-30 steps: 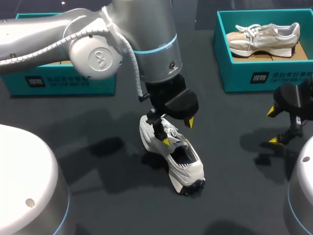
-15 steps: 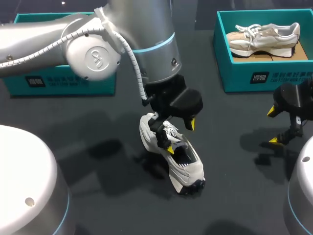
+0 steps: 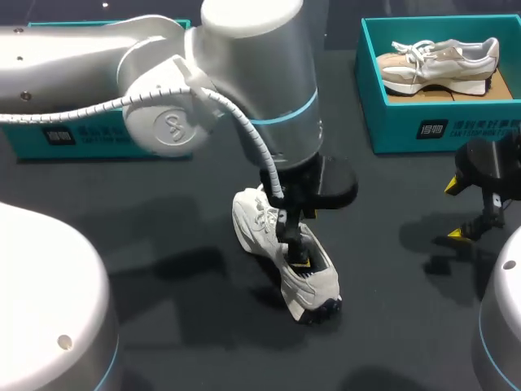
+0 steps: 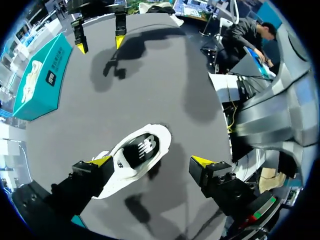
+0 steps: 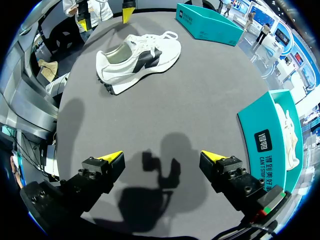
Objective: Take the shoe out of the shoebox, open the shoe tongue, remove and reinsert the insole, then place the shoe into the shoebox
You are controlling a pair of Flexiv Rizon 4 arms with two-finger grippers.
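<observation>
A white, black-panelled sneaker (image 3: 303, 285) is set upright at the middle of the dark grey counter (image 3: 391, 326). The left fingers (image 4: 100, 162) are spread wide at its opening, nothing gripped. The right fingers (image 5: 112, 156), at 3 o'clock, are spread and empty.

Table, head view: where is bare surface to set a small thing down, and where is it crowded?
Bare table lies between the white shoe and the right gripper, and also between that shoe and the left shoebox. It is crowded at the shoe itself, where the left gripper hangs open over it.
</observation>
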